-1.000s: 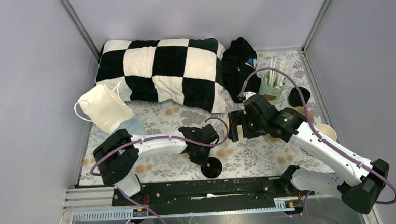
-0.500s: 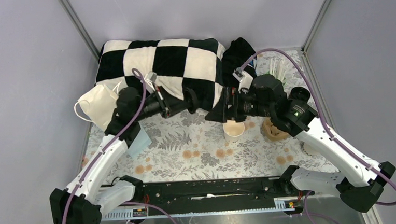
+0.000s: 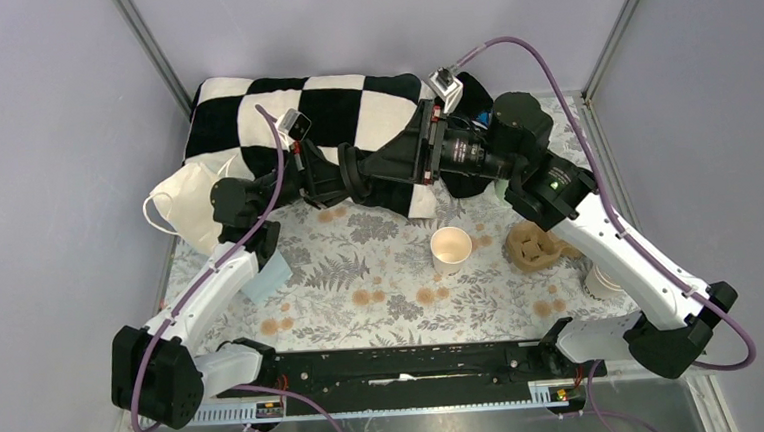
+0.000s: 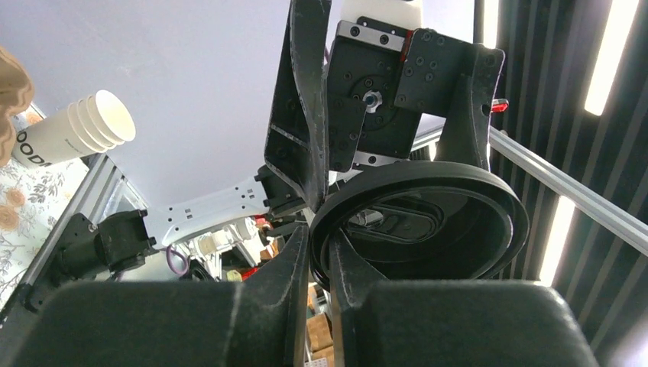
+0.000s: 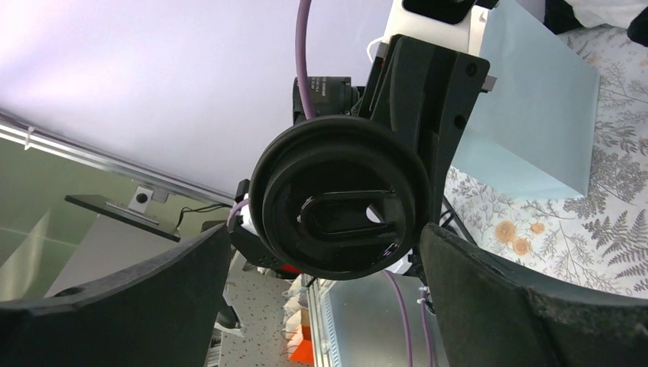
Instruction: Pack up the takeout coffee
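The left gripper (image 4: 321,246) is clamped narrowly on the black lid's (image 4: 428,222) rim, raised high above the middle of the table. The right gripper (image 5: 325,233) is presented opposite, jaws wide, empty. The uncapped paper cup (image 3: 451,244), mid-table, is judged light and crushable, so it is best gripped gently around the wall.

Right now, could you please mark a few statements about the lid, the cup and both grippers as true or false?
1. The left gripper pinches the black lid by its rim. True.
2. The right gripper is clamped on the lid. False: its jaws stand wide open on either side of it.
3. The white paper cup on the table is already lidded. False: its top is open.
4. The cup sits in the brown carrier. False: it stands on the table beside it, apart.
5. The lid is held up off the table. True.
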Available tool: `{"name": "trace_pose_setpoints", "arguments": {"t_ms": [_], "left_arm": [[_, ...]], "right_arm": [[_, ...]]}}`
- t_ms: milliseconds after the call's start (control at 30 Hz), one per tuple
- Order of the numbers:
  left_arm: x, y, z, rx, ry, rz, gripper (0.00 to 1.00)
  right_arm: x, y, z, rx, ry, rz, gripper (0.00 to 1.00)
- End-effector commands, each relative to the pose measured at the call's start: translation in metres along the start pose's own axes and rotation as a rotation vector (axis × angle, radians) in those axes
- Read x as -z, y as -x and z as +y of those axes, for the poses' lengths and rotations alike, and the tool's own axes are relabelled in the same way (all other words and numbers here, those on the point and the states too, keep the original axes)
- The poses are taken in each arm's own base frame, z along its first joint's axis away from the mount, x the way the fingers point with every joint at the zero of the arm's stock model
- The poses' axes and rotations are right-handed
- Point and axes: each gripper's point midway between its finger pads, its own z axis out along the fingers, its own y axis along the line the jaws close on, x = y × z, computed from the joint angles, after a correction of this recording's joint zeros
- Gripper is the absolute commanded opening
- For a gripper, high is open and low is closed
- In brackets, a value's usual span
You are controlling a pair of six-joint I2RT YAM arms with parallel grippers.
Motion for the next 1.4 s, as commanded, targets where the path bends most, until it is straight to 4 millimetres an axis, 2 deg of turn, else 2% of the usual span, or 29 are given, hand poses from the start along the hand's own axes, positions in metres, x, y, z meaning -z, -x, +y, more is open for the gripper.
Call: {"name": "trace_pose_setpoints", "arguments": {"t_ms": [0,400,667,800,1000,1033,1067,1100,1133,1167,1267,1367], "left_arm": [[0.001,-0.011,-0.021,-0.076,-0.029,0.055,0.15],[0.001,-0.005,-0.001,-0.056,0.049,0.024,0.14],[0.001,-0.004,0.003,-0.055,0.064,0.02,0.14],[0.001,-0.004,0.004,-0.053,0.069,0.017,0.14],[0.002,-0.005,0.005,-0.054,0.074,0.015,0.14],[0.002,-0.004,0.005,-0.056,0.077,0.012,0.18],[0.002,-0.005,0.005,-0.063,0.082,0.01,0.26],[0.004,-0.003,0.01,-0.05,0.114,-0.001,0.35],[0.005,-0.001,0.018,-0.037,0.159,-0.011,0.49],[0.008,0.001,0.027,-0.044,0.215,-0.021,0.57],[0.029,0.005,0.068,-0.022,0.456,-0.06,0.7],[0.065,0.005,0.116,0.048,0.719,-0.12,0.84]], "right_arm": [[0.005,0.005,0.01,0.053,-0.003,0.003,1.0],[-0.007,0.002,-0.002,0.066,-0.032,0.044,1.0],[-0.011,0.001,-0.006,0.053,-0.037,0.046,0.87],[-0.013,0.0,-0.011,0.041,-0.042,0.054,0.77],[-0.012,0.0,-0.013,0.036,-0.052,0.044,0.72],[-0.011,0.0,-0.015,0.036,-0.066,0.037,0.72],[-0.01,-0.001,-0.02,0.031,-0.089,0.034,0.72],[-0.007,-0.001,-0.023,0.03,-0.115,0.027,0.71],[-0.004,0.0,-0.029,0.035,-0.152,0.014,0.7],[0.0,-0.001,-0.036,0.039,-0.194,0.012,0.7],[0.024,-0.01,-0.07,0.076,-0.395,0.028,0.7],[0.067,-0.021,-0.118,0.153,-0.689,0.074,0.69]]}}
